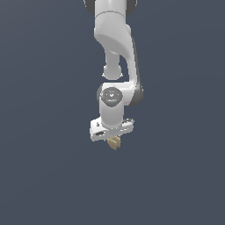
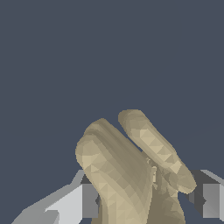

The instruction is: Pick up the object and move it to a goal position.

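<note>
The object (image 1: 114,142) is being held between the closed jaws of the gripper (image 1: 113,139), directly under the white hand. In the wrist view, the lumpy tan object (image 2: 127,175) is being pinched between 2 fingers (image 2: 89,200). A slip is being risked, since faceted sides are being gripped unevenly. Only a flat dark blue-grey surface (image 1: 44,176) is being shown around it.
</note>
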`<state>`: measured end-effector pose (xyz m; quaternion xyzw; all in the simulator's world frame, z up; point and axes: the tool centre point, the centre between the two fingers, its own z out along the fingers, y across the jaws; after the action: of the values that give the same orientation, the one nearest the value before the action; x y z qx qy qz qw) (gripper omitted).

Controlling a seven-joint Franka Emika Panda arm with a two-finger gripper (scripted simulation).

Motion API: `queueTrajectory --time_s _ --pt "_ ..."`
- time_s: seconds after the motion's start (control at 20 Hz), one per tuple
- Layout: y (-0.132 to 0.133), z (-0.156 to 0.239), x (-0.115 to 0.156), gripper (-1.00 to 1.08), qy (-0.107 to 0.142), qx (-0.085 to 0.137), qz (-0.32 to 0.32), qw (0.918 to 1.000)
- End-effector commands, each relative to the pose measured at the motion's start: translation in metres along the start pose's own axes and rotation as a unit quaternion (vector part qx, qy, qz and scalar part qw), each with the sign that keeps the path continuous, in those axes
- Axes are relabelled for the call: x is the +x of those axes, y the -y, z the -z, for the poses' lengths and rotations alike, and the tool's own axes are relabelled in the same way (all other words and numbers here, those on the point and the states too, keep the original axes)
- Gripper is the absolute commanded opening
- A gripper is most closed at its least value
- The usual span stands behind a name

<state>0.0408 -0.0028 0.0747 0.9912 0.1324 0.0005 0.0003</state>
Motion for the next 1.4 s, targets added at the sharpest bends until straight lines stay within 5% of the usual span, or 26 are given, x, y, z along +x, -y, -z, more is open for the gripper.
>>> queueTrajectory --time_s 0.0,0.45,1.35 --pt "0.0 0.001 0.0 -1.0 0.0 0.0 0.0 1.0" --pt "-0.009 0.04 0.004 -1.0 0.0 0.0 0.0 1.0" --pt "-0.045 0.188 0.024 -1.0 0.0 0.001 0.001 1.0"
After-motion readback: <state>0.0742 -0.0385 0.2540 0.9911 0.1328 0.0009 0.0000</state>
